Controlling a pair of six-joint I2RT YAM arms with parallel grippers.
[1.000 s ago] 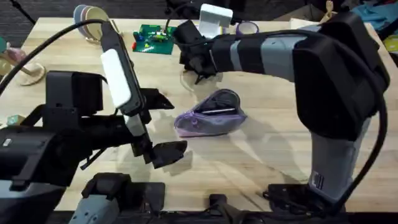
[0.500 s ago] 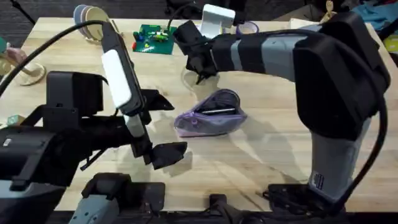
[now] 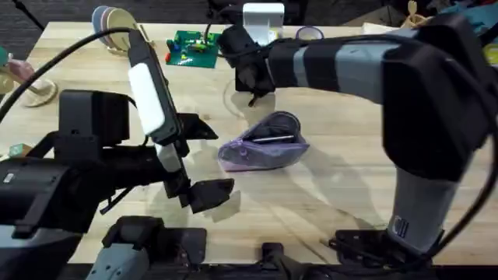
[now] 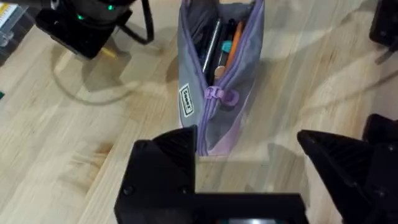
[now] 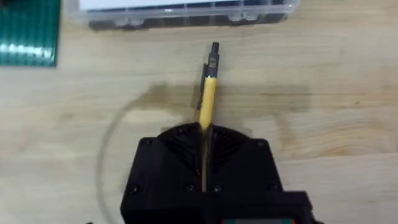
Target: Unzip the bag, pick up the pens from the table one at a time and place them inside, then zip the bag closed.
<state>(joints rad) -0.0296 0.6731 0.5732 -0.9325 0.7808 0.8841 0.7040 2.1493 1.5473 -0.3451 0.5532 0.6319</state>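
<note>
**Yellow pen in the right gripper's grasp as pouch lies open mid-counter**

The right gripper (image 5: 204, 146) is closed tight on a yellow pen (image 5: 208, 87), its two black fingers pressed together around the lower end of the barrel while the dark tip points outward over the bare wood of the counter (image 3: 342, 194). Seen from overhead, that right gripper (image 3: 250, 80) sits toward the far side of the counter, beyond the bag (image 3: 262, 145) and apart from it, with its long grey-and-black arm reaching in across the middle from the lower right. A clear plastic box (image 5: 186, 11) lies just past the pen's tip, and the corner of a green mat (image 5: 28, 31) shows beside it.

The bag rests on its base near the centre of the counter, unzipped, its mouth gaping. The left wrist view looks straight down its length: the bag (image 4: 217, 93) stands with lavender fabric and grey panel parted, the zipper pull (image 4: 216, 94) partway along, and several pens (image 4: 219, 43) already lying inside, one dark and one orange among them.

The left gripper (image 4: 249, 158) hangs just short of the bag's near end, its black fingers spread wide and holding nothing. From overhead the left gripper (image 3: 204, 159) sits just beside the bag, not touching it.
</note>
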